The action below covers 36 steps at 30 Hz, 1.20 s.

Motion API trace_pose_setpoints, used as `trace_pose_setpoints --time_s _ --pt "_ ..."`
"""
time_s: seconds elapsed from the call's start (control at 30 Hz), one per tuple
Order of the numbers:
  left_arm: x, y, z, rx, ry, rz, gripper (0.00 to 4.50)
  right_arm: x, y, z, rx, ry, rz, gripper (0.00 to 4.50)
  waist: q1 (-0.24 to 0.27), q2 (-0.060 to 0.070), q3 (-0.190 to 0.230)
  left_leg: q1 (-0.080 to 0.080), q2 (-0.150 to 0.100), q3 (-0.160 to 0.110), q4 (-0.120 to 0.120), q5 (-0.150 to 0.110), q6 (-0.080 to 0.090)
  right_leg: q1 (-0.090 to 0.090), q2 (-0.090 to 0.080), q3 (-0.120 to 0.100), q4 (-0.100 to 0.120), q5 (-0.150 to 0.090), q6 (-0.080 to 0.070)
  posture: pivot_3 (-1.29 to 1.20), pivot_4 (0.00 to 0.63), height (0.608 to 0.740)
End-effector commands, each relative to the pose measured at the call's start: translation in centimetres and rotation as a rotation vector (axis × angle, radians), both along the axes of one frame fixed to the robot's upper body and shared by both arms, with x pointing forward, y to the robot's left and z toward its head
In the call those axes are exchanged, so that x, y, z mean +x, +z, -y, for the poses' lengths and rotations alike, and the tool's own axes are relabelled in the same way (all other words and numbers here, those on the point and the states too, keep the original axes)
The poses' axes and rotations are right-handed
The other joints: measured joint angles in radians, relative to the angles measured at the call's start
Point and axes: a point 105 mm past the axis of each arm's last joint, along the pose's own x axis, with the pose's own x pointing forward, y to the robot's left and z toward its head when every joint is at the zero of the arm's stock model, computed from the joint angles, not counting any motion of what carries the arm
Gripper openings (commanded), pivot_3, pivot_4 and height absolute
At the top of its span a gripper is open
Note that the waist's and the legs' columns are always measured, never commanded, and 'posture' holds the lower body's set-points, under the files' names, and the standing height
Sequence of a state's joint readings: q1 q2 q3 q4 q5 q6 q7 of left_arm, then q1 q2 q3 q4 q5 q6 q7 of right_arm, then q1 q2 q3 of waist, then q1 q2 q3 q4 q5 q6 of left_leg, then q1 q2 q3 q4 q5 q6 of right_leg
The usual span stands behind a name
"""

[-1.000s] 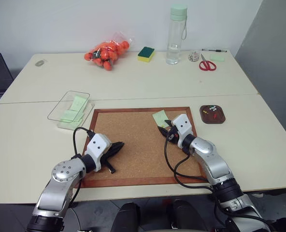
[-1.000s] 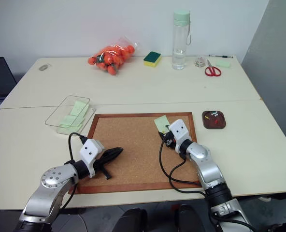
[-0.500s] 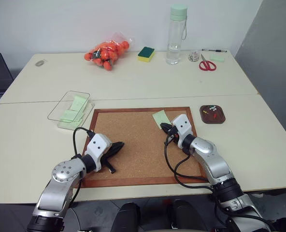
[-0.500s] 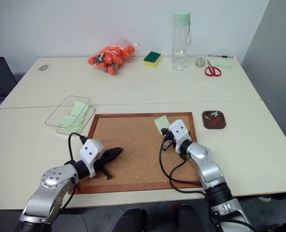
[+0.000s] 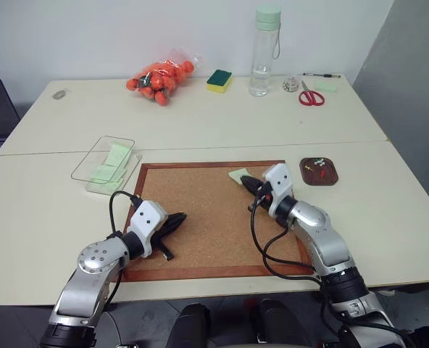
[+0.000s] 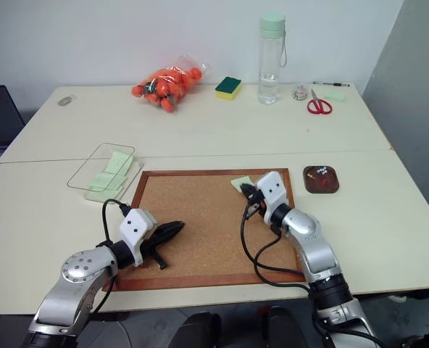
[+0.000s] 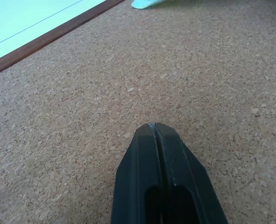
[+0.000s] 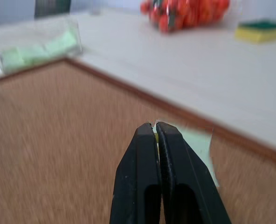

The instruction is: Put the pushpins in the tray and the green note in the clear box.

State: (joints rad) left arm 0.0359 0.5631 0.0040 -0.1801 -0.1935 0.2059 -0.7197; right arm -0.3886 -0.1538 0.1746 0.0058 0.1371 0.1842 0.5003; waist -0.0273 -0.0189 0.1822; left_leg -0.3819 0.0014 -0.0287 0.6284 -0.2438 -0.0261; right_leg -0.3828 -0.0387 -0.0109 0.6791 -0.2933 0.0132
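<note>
My right gripper (image 5: 245,180) hovers a little above the cork board (image 5: 207,217), over the near edge of the green note (image 5: 236,174). Its fingers are shut, and a tiny yellow speck, seemingly a pushpin (image 8: 155,136), sits pinched at the tips. The note (image 8: 194,142) lies on the board just beyond them. Resting low on the board's left part, my left gripper (image 5: 180,217) is shut and holds nothing. The brown tray (image 5: 303,177), with a few pushpins (image 5: 317,164) in it, sits right of the board. Left of the board, the clear box (image 5: 84,163) holds green notes.
At the back of the table stand a clear water bottle (image 5: 266,51), a bag of orange fruit (image 5: 160,76), a green-and-yellow sponge (image 5: 219,80) and red scissors (image 5: 311,96). A seam runs across the table behind the board.
My right gripper closed its fingers at the note's near edge, then rose off the board. The left gripper has stayed still.
</note>
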Motion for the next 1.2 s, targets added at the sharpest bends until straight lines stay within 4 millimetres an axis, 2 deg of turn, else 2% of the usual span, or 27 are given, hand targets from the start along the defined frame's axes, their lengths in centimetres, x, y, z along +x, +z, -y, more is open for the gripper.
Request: trace_pose_setpoints --time_s 0.03,0.33,0.57,0.8,1.2 --pt "-1.0 -2.6 0.1 0.023 -0.01 -0.106 0.0 -0.2 1.9 -0.1 0.047 0.006 0.053 0.03 0.0 0.0 0.0 0.0 0.0 0.0 0.0 0.0 0.0 0.0 0.0 0.0 0.0 0.0 0.0 0.0 0.15 0.74" --pt "-0.9 -2.4 -0.1 0.02 0.002 -0.098 0.0 -0.6 1.7 0.1 -0.014 0.019 0.08 0.03 0.0 0.0 0.0 0.0 0.0 0.0 0.0 0.0 0.0 0.0 0.0 0.0 0.0 0.0 -0.001 0.0 0.15 0.74" --pt "0.2 1.1 0.7 -0.127 0.006 -0.057 0.0 -1.5 1.5 0.0 -0.062 0.043 0.106 0.03 0.0 -0.001 0.0 0.0 0.0 0.0 0.0 0.0 0.0 0.0 0.0 0.0 0.0 0.0 0.0 0.0 0.15 0.74" --pt "0.3 3.2 1.5 -0.16 -0.069 0.01 1.11 -1.6 1.5 -0.1 -0.069 0.049 0.107 0.0 0.0 -0.003 0.001 -0.001 0.0 0.0 0.0 0.0 0.0 -0.001 0.0 0.0 0.0 0.0 0.0 0.0 0.15 0.74" --pt "0.9 4.0 1.6 -0.157 -0.103 0.053 3.27 -1.6 1.5 -0.2 -0.094 0.059 0.125 0.0 0.0 -0.003 0.001 -0.002 0.0 0.0 0.0 0.0 0.0 -0.002 0.001 0.0 0.0 0.0 -0.001 0.0 0.15 0.74"
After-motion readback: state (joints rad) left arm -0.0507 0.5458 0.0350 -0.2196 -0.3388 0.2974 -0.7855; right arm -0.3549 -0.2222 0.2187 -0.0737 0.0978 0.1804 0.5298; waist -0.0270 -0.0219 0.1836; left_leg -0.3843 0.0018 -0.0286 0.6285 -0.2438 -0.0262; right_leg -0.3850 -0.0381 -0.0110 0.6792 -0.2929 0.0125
